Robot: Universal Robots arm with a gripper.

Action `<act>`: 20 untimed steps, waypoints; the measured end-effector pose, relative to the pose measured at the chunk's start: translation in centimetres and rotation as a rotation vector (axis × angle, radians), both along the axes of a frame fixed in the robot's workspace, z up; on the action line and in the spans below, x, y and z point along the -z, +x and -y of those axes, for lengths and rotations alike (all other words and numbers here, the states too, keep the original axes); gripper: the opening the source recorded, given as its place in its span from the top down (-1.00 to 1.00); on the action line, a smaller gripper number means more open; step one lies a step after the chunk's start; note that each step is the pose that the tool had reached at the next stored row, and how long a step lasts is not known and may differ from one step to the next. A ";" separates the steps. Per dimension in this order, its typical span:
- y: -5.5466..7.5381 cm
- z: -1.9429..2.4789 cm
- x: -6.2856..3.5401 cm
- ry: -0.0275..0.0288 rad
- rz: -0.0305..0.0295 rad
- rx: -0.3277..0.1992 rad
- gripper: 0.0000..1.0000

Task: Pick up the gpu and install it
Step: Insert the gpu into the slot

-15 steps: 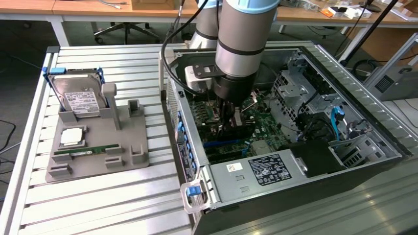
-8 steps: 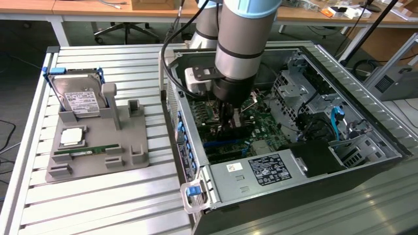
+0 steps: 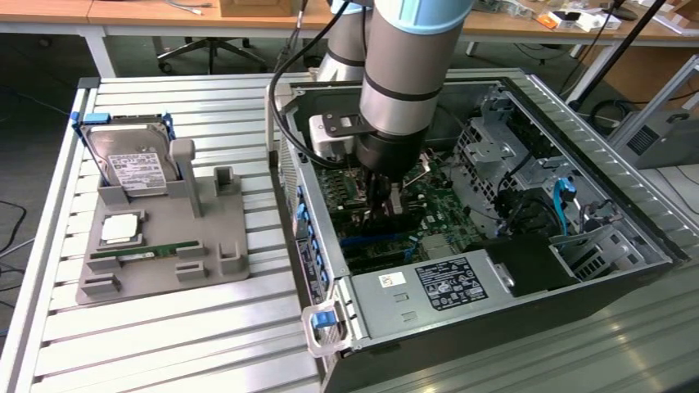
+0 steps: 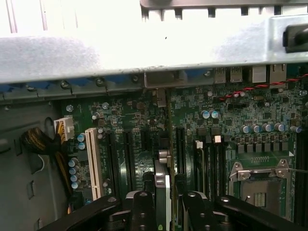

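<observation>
Scene: robot arm reaches down into an open computer case (image 3: 611,246) lying on a slatted counter (image 3: 196,344).
Jaws (image 4: 167,202): clenched edge-on around the gpu (image 4: 163,185), fingers (image 4: 142,209) pressing either face of the card.
Gpu position: upright over the motherboard (image 4: 240,115), among the dark expansion slots, its bracket end toward the rear wall of the case.
Nearby: hard drive (image 3: 133,168) and RAM stick (image 3: 147,252) sit on the grey holder (image 3: 218,270), well apart.
Doing it well: likely keep the card vertical, square to its slot, and press evenly.
</observation>
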State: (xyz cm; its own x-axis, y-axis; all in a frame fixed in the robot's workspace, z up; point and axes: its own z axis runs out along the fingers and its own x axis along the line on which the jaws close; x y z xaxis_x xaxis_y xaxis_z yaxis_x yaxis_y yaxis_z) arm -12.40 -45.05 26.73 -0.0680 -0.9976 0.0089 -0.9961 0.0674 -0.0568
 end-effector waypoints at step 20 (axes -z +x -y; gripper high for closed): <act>0.0 0.16 0.31 -0.0015 0.0000 0.003 0.47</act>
State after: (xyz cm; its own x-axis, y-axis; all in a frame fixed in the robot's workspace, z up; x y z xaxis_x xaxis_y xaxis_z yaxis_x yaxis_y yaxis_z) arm -12.40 -45.21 26.42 -0.0715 -0.9974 0.0104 -0.9959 0.0708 -0.0569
